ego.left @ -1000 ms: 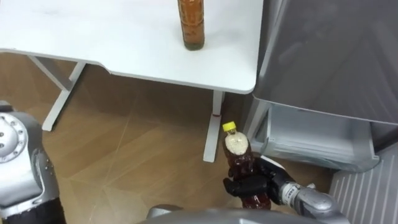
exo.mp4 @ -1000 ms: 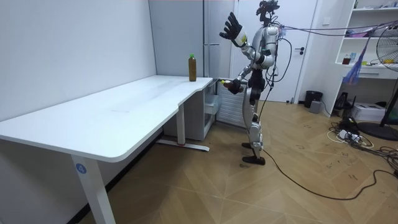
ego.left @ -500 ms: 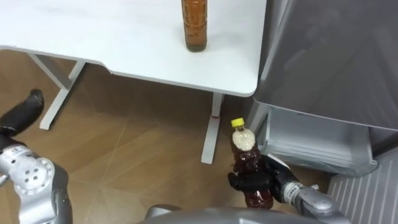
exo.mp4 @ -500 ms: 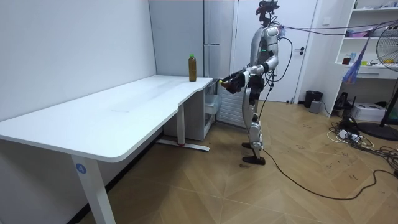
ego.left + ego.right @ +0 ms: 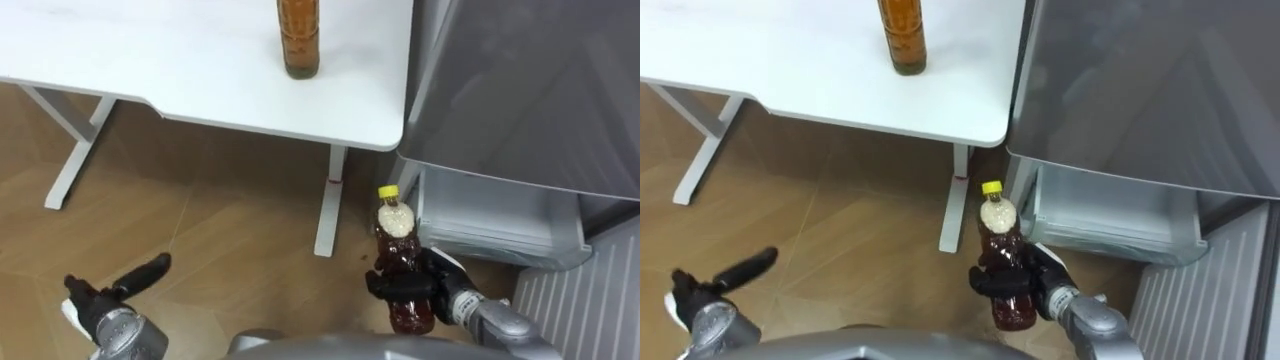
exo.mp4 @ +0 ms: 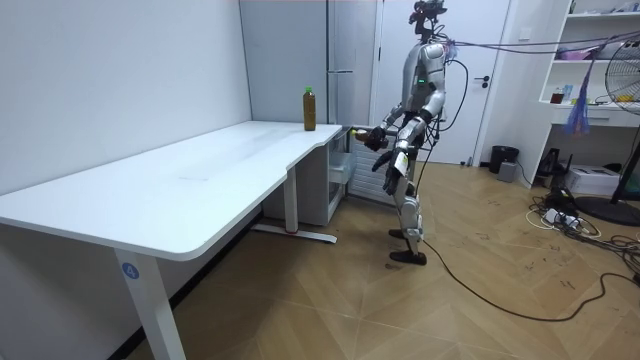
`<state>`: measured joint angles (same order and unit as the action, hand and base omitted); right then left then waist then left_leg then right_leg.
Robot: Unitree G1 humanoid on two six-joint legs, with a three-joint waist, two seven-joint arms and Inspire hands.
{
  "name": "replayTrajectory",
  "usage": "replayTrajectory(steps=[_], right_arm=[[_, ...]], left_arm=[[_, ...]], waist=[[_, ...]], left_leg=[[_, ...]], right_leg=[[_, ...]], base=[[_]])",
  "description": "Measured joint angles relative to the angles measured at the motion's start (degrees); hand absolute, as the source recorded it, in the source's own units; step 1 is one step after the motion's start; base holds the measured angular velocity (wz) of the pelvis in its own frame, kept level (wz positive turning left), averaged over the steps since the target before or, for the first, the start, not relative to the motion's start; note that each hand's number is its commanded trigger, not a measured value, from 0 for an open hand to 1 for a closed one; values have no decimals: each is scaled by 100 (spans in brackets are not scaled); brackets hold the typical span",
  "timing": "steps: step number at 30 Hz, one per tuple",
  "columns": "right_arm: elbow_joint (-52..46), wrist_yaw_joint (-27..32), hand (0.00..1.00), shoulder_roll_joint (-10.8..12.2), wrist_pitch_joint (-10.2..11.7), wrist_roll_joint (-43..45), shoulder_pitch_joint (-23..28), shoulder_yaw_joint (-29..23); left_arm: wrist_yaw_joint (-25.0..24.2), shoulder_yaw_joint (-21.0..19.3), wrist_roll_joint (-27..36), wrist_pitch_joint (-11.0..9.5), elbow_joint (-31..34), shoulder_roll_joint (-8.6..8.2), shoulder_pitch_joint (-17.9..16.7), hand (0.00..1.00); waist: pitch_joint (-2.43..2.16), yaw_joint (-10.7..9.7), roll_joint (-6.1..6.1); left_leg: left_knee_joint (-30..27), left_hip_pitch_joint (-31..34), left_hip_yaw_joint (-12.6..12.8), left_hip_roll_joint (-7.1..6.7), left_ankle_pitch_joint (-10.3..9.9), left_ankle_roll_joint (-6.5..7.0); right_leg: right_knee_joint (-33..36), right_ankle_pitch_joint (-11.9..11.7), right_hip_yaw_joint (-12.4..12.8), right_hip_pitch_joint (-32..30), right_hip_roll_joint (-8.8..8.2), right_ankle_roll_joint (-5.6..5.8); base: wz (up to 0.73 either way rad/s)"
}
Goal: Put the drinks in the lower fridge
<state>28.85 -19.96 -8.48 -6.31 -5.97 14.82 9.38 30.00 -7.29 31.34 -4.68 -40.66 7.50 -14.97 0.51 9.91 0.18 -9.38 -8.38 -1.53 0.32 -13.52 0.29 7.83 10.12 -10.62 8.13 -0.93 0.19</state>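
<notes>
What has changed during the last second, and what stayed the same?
The left hand came down: a second ago its arm was raised high, now it hangs low by the hip, fingers open. The right hand still grips the brown plastic bottle with the yellow cap beside the grey fridge. The other brown bottle stays on the white table.

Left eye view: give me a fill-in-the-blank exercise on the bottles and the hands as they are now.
The robot's right hand is curled round the brown drink bottle with the ____ cap.
The second brown drink bottle stands upright ____ the white desk.
The robot's left hand, fingers straight, holds ____.
Missing words: yellow; on; nothing.
</notes>
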Motion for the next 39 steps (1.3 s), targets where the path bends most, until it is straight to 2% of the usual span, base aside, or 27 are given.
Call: replayTrajectory(steps=[2,5,8,11,14,19,25,30,33,39], right_arm=[[75,30,100,-8,1,-127,-33,1],[254,177,100,-26,-13,-269,-106,7],[252,230,100,-43,-15,-566,-125,6],[372,249,100,-55,-16,-783,-219,5],[387,404,100,-70,-116,-1001,-233,5],[387,660,100,-109,-129,-1283,-250,-4],[375,1024,100,-111,-128,-1969,-260,-29],[379,1346,100,-75,-123,-2873,-266,-241],[378,1443,100,-66,-120,-3513,-265,-284],[378,1581,100,-65,-115,-4550,-292,-283]], left_arm=[[-122,84,-64,84,-468,6,-31,0],[-333,182,-79,233,-758,17,-96,0],[-680,205,-238,364,-1120,19,-77,0],[-1014,340,-416,543,-1275,21,-76,0],[-1288,360,-498,733,-1297,13,-79,0],[-1581,357,-611,924,-1311,-3,-88,0],[-1701,356,-735,939,-1372,-27,-104,0],[-1785,358,-969,928,-1458,-33,-82,0],[-1830,361,-973,927,-1458,-36,-75,0],[-1841,537,-1613,935,-1443,-45,-62,0]], waist=[[2,-47,-5],[1,-140,-23],[12,-205,16],[9,-351,43],[6,-356,73],[-14,-380,121],[-21,-514,151],[6,-521,89],[13,-527,63],[3,-569,72]], left_leg=[[0,-9,0,-2,0,0],[-2,0,10,-4,0,0],[-8,13,44,9,-18,24],[-3,95,47,10,-31,40],[-19,113,65,15,-31,40],[-16,92,104,14,-30,42],[-27,70,133,12,-27,42],[-34,71,286,21,-27,42],[-25,82,294,20,-27,42],[-27,197,317,20,-27,42]], right_leg=[[-2,0,68,9,7,0],[1,0,112,10,6,0],[3,-1,92,-3,15,0],[21,-2,46,-52,9,1],[80,-2,68,-117,9,1],[81,-2,116,-122,9,1],[81,-1,120,-95,3,2],[81,4,127,-96,-5,10],[78,8,126,-110,-5,15],[86,8,124,-228,-3,16]], base=[[-5],[4],[0],[9],[-3],[-5],[-1],[0],[0],[0]])
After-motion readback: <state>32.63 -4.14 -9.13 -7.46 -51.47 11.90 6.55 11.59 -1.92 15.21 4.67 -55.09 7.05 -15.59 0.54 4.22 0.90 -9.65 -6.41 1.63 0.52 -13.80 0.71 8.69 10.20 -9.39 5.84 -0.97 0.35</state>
